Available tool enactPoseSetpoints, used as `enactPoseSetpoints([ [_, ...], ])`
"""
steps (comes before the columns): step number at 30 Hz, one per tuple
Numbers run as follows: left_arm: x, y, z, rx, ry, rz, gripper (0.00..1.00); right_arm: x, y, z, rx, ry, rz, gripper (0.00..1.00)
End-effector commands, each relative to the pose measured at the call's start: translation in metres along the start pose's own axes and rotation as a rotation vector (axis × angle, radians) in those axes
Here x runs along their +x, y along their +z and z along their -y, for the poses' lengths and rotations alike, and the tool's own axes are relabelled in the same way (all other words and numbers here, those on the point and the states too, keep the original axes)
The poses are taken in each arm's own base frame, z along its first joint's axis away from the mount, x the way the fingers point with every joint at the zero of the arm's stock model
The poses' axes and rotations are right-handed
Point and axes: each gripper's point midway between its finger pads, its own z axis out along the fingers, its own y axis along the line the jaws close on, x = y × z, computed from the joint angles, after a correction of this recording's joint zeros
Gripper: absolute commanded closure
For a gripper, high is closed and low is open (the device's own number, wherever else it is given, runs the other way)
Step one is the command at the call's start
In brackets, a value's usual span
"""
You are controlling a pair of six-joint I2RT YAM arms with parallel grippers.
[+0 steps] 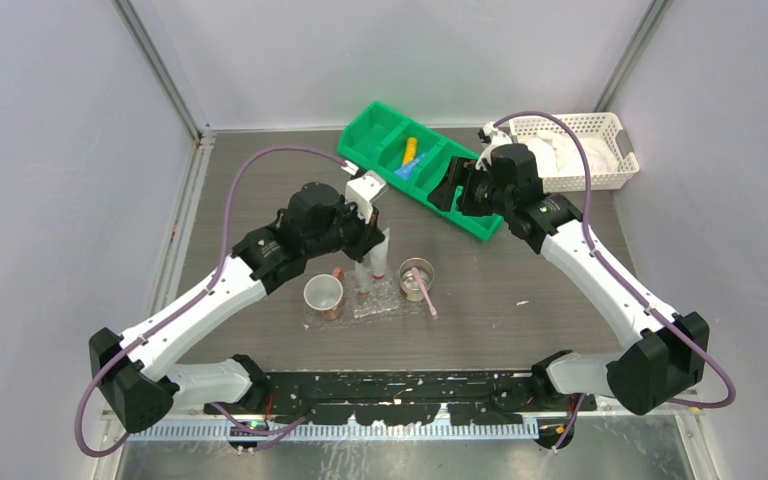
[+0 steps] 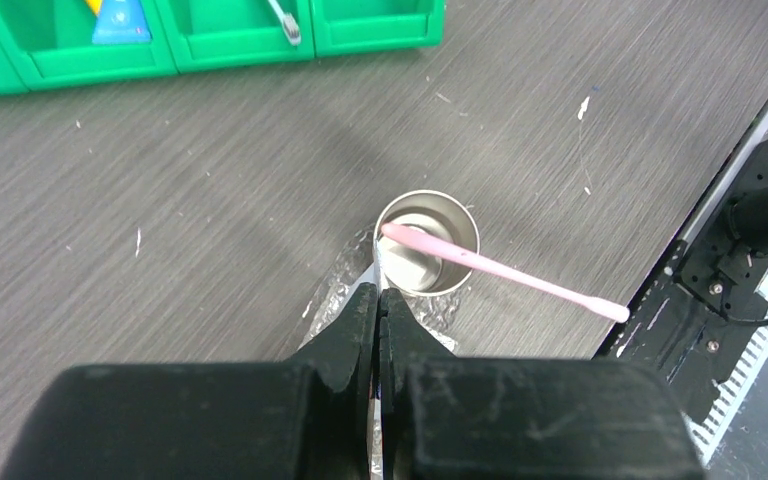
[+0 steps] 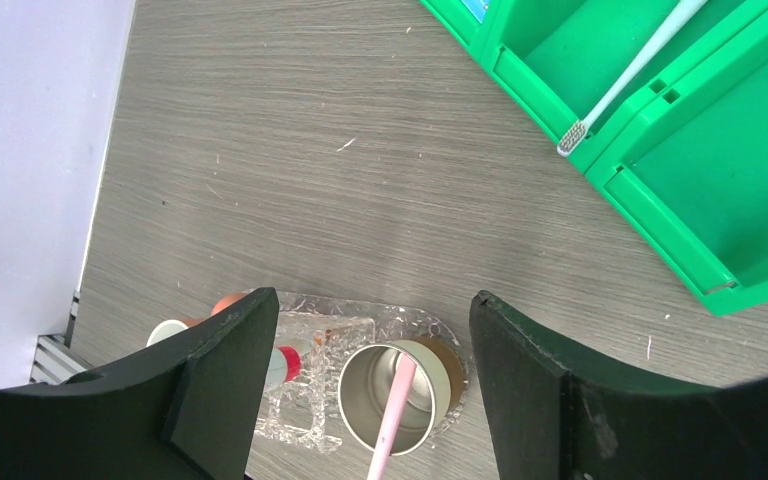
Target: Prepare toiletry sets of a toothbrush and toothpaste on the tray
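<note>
My left gripper (image 1: 373, 245) is shut on the flat end of the white toothpaste tube (image 1: 379, 260). The tube hangs with its red cap down over the clear crinkly tray (image 1: 385, 305). In the left wrist view the gripper (image 2: 380, 292) pinches the tube's thin white edge (image 2: 377, 270). A metal cup (image 1: 417, 275) on the tray holds the pink toothbrush (image 1: 428, 298). My right gripper (image 1: 450, 190) is open and empty, high near the green bin. The right wrist view shows the tray (image 3: 360, 318), the red cap (image 3: 282, 365), the cup (image 3: 390, 395) and the pink toothbrush (image 3: 392, 420). The pale toothbrush (image 3: 620, 80) lies in the bin.
The green four-compartment bin (image 1: 375, 125) at the back holds a yellow tube (image 1: 409, 148) and a blue tube (image 1: 406, 168). A white lattice basket (image 1: 600, 130) stands at the back right. A second cup (image 1: 323, 295) with a copper side stands at the tray's left end.
</note>
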Motion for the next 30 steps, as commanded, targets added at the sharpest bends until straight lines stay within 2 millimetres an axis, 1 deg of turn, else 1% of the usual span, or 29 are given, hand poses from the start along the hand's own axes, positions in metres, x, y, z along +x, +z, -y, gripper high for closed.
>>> enactPoseSetpoints([
  [1,-0.01,0.002,0.001,0.0,-0.004,0.069,0.99,-0.006,0.004,-0.007,-0.034,-0.004,0.026,0.24],
  [10,0.0,0.005,-0.001,-0.006,-0.007,0.075,0.99,-0.002,0.01,-0.006,-0.037,0.001,0.017,0.24],
  [17,0.006,0.014,-0.001,0.003,-0.011,0.12,0.99,0.0,0.012,-0.005,-0.039,0.005,0.01,0.23],
  [23,0.015,0.025,-0.005,-0.011,-0.016,0.127,0.99,0.002,0.014,-0.005,-0.045,0.005,0.005,0.23],
  [30,0.024,0.026,-0.012,-0.045,-0.026,0.155,0.99,0.005,0.018,-0.005,-0.05,0.008,-0.004,0.23],
])
